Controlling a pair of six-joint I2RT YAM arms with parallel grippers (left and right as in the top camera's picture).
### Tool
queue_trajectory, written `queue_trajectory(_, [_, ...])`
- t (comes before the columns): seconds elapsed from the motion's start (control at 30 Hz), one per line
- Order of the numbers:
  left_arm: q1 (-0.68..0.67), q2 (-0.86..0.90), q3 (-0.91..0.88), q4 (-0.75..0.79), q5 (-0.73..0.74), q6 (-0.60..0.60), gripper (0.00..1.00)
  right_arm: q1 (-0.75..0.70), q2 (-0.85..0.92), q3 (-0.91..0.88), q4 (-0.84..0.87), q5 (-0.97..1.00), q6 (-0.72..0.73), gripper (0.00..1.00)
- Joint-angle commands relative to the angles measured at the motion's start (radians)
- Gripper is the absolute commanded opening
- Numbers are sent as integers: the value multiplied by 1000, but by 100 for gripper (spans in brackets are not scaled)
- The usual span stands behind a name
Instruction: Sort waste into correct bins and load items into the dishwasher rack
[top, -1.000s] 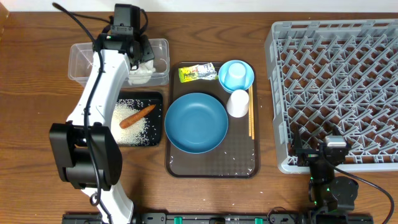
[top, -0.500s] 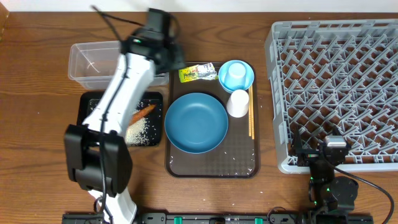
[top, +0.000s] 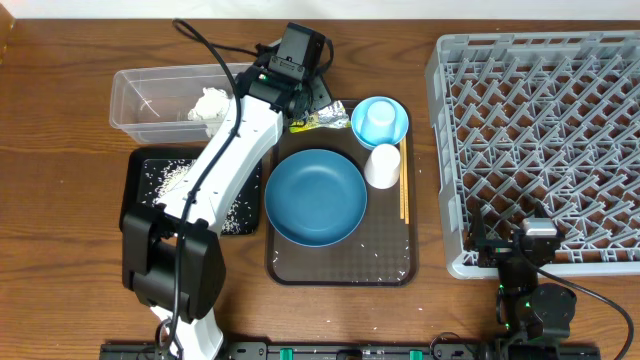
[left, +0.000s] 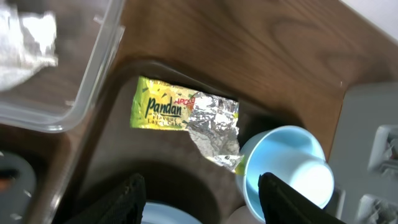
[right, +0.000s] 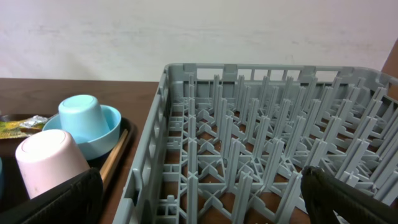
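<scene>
Right now your target, the yellow-green wrapper (left: 163, 110), lies flat in the far left corner of the brown serving tray (top: 340, 262), close to the raised rim. Its label reads "Pandan" in dark letters; the smaller lines under it are too fine to read. The torn silver foil end points toward the light-blue cup (left: 286, 168) and reaches its rim, so that side is tight. On the other side, the wall of the clear tub (left: 93, 68) stands just beside the tray's corner. A strip of bare tray floor separates the wrapper from the large blue bowl (top: 315, 197).

Your left gripper (left: 205, 199) hangs over that corner with its fingers partly open, holding nothing. From overhead the arm crosses the black tray (top: 140, 190), where rice grains (top: 175, 178) lie scattered. The crumpled tissue (top: 210, 103) sits inside the tub.

The white cup (top: 381, 165) stands upside down just beside the light-blue one, and the chopsticks (top: 404, 185) lie along the tray's right edge. A band of bare table runs between that edge and the dishwasher rack (top: 540, 140).

Your right gripper (right: 200, 186) sits at the rack's near edge, spread wide and empty.
</scene>
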Motion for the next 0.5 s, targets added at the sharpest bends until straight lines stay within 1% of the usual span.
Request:
queue_trajectory(0.0, [2,60,2,2,21,-261,61,0,-5,-3,-2,6,18,99])
queue_trajectory(0.07, [2,84,2,5,65,-343,61,0,-5,-3,-2,6,18,99])
queue_trajectory(0.2, [0,137,2,24,139,-427,61,0,-5,-3,-2,6,18,99])
queue_trajectory(0.33, [-5,163,2,68,194,-430,61,0,-5,-3,-2,6,18,99])
queue_trajectory(0.47, [-24,172,2,95,197,-449,61,0,-5,-3,-2,6,18,99])
